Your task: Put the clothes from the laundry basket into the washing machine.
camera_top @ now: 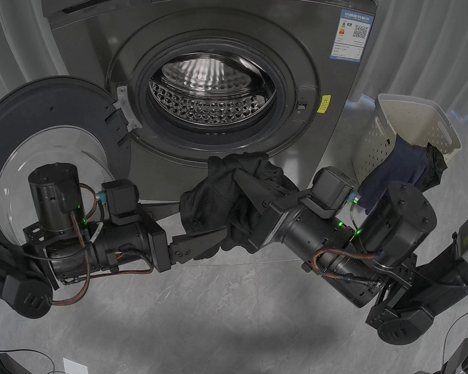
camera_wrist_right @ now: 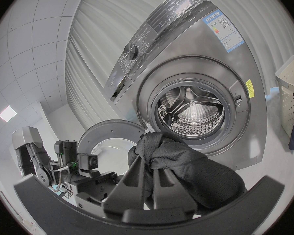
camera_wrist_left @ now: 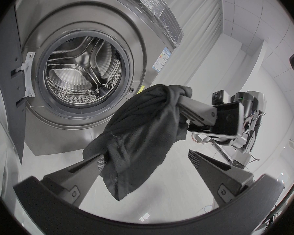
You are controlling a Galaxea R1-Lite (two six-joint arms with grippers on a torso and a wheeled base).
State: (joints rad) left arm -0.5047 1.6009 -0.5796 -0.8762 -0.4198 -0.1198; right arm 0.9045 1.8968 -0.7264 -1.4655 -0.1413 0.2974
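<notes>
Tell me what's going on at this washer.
The right gripper has its jaws shut on a black garment, held up just in front of the washing machine, whose door is swung open and whose drum looks empty. The left gripper sits beside it, jaws open, the cloth hanging between them. More dark clothes hang over the laundry basket rim by the machine.

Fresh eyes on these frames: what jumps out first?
A crumpled black garment hangs clamped in the right gripper, in front of the open drum of the washing machine, with the open left gripper close beside it. The round door is swung wide to the robot's left. To the right, a white laundry basket stands by the machine with dark clothes draped over its rim.
</notes>
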